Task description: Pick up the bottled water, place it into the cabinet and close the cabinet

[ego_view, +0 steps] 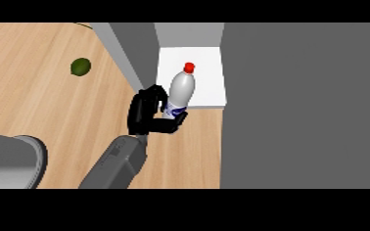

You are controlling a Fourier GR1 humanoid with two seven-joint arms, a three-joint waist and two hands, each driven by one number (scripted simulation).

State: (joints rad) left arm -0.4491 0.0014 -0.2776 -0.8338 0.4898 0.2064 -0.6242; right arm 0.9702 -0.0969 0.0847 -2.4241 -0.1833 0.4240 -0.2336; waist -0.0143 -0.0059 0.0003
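Left hand (148, 112) fingers curled round bottled water (180, 90) w/ red cap, at cabinet (192, 73) shelf's front edge.

One head view, steeply down onto the counter (65, 112) and open cabinet (189, 54).

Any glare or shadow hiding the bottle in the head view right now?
Head view: even, flat lighting with no glare; the white plastic bottle with the red cap stands out clearly against the white cabinet shelf; only its base is hidden, by the black left hand curled round it; grey cabinet walls look uniformly dim.
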